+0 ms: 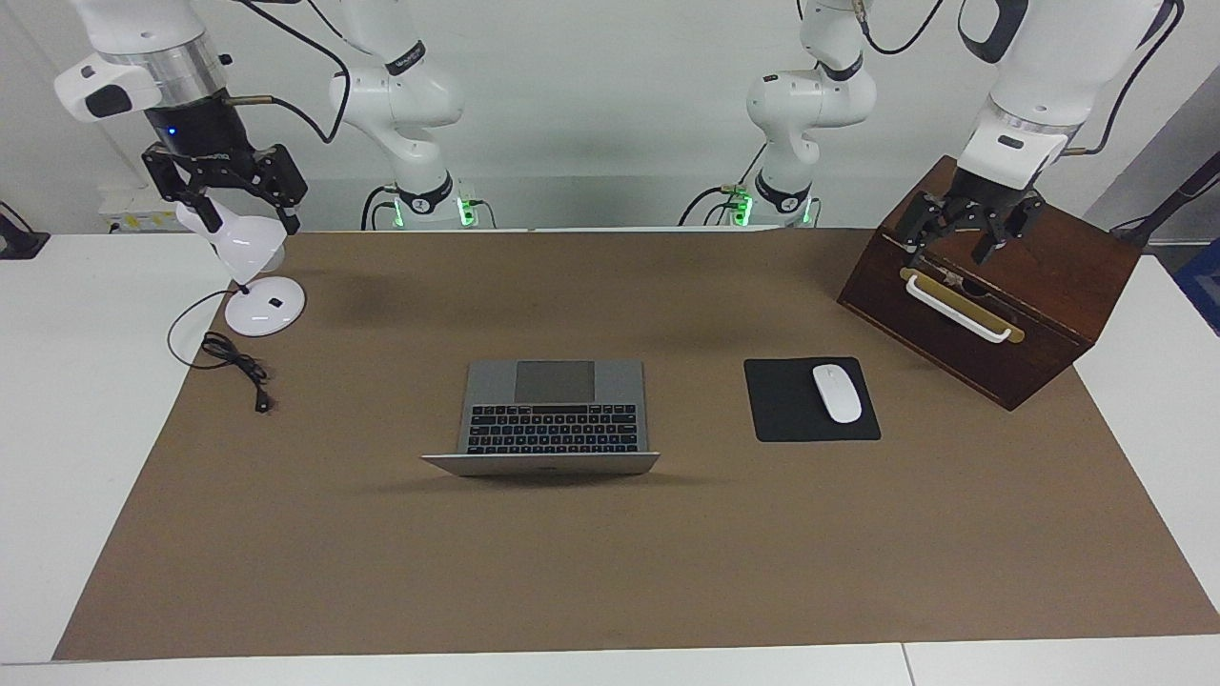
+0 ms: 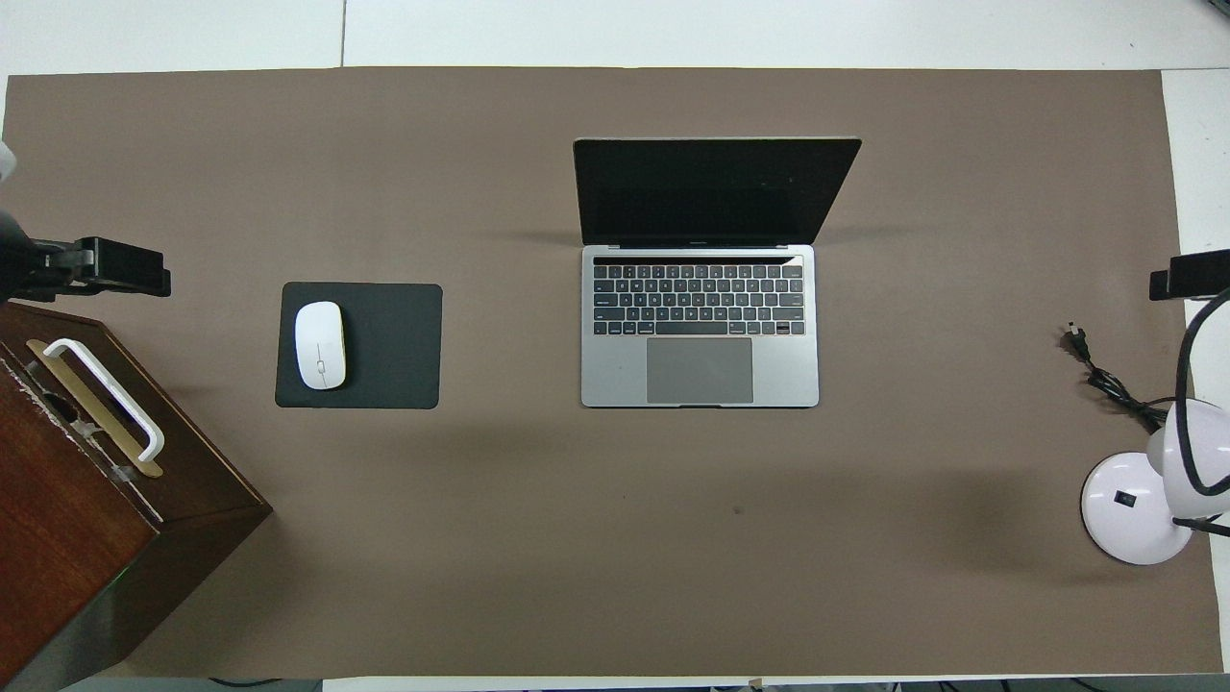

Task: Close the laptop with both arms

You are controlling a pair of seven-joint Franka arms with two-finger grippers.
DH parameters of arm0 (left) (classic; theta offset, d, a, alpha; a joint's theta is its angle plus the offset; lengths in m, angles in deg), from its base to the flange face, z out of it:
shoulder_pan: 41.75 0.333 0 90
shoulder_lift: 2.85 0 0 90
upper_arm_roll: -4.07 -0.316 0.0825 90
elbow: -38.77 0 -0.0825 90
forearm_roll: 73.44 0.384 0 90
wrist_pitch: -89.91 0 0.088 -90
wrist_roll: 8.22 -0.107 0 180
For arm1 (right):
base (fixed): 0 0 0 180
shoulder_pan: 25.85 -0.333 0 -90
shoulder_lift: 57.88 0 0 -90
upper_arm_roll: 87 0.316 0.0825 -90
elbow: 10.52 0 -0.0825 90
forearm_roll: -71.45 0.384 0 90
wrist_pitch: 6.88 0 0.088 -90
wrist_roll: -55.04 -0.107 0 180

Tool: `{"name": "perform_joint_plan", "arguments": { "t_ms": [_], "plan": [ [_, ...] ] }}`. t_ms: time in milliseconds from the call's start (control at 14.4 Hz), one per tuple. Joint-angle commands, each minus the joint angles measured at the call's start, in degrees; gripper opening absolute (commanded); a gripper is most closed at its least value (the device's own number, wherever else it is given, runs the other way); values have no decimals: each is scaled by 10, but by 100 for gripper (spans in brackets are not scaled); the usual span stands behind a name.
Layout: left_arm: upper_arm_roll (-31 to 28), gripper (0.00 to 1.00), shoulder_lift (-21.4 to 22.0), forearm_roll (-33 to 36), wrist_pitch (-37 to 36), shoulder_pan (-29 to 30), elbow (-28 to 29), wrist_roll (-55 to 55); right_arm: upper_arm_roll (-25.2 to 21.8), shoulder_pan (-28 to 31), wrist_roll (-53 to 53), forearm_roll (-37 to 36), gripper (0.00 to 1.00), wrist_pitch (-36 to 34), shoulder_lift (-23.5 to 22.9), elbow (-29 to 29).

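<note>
Both jaws hang apparently open, laptop (image 1: 548, 416) untouched.

2 white jointed arms, black cabling.

Glossy white rounded shells with dark grey joint caps and black bands. Silver collar and black wrist block with a small blue light above the right pincer (image 1: 225, 191); left pincer (image 1: 963, 233) black too. Green lights glowing at both bases. Looping black cables.
</note>
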Motion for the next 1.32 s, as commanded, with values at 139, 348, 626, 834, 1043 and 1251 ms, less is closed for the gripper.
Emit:
{"name": "perform_joint_plan", "arguments": {
  "t_ms": [139, 348, 626, 834, 1043, 1251],
  "plan": [
    [-4, 100, 16, 9, 0, -4, 19, 5, 2, 5, 23, -6, 89, 43, -1, 0],
    [-4, 100, 16, 9, 1, -2, 19, 4, -1, 15, 25, -9, 31, 78, -18, -17],
    [-4, 100, 16, 9, 1, -2, 19, 5, -1, 15, 39, -12, 0, 112, -116, -109],
    [-4, 87, 16, 9, 5, -2, 23, 7, 8, 14, 39, -9, 0, 147, -230, -224],
    [-5, 41, 24, 9, 12, 1, 36, 7, 25, 6, 30, -9, 0, 171, -353, -344],
    [-5, 0, 25, 9, 13, 3, 37, -2, 23, -42, -19, -18, 0, 216, -451, -408]
  ]
}}
